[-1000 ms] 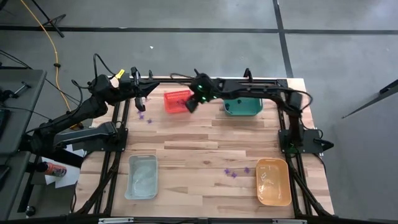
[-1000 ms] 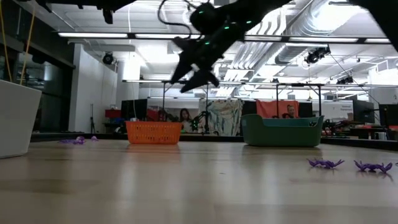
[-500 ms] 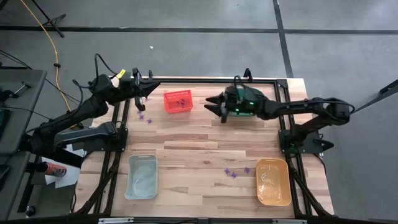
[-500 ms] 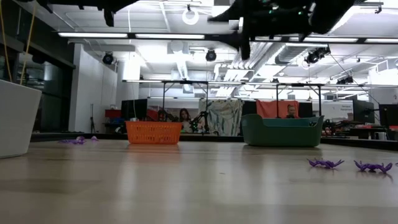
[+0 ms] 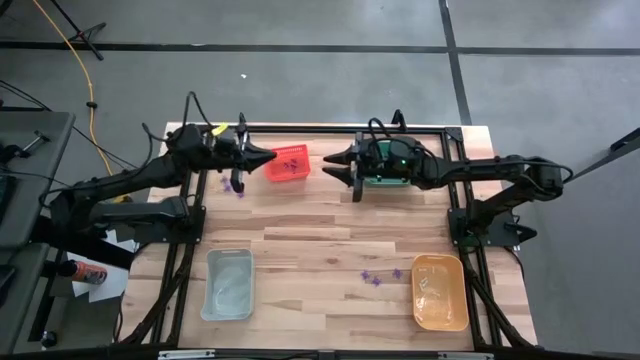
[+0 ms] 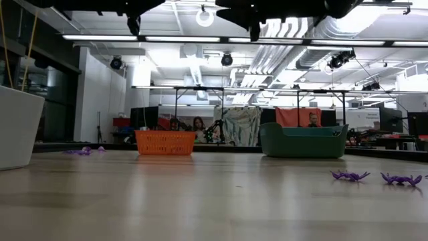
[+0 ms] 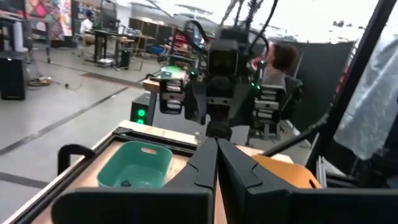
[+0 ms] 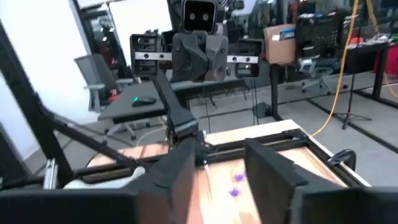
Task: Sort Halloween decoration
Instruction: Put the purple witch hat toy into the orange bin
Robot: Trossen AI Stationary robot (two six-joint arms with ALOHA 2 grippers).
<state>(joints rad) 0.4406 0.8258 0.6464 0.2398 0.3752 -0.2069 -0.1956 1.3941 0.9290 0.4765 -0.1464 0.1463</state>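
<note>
Tiny purple trinkets (image 5: 375, 279) lie on the wooden table: some at the far left (image 5: 233, 187), three near the orange bin, which the low view also shows (image 6: 349, 176). Small dark shapes lie inside the red bin (image 5: 288, 164). My left gripper (image 5: 271, 157) is shut and level, high above the table, with its tip at the red bin's left edge. My right gripper (image 5: 341, 172) hangs open and level between the red bin and the green bin (image 5: 388, 178), pointing left with nothing between its fingers (image 8: 180, 168).
A clear bin (image 5: 229, 284) stands at the near left and an orange bin (image 5: 439, 291) at the near right. The two grippers face each other across the red bin. Bare wood fills the table's middle (image 5: 320, 235). Black frame rails run along the table's edges.
My left gripper has moved toward the table's right, up to the red bin. My right gripper has drawn back from over the red bin toward the green bin, risen, and tipped from pointing down to level.
</note>
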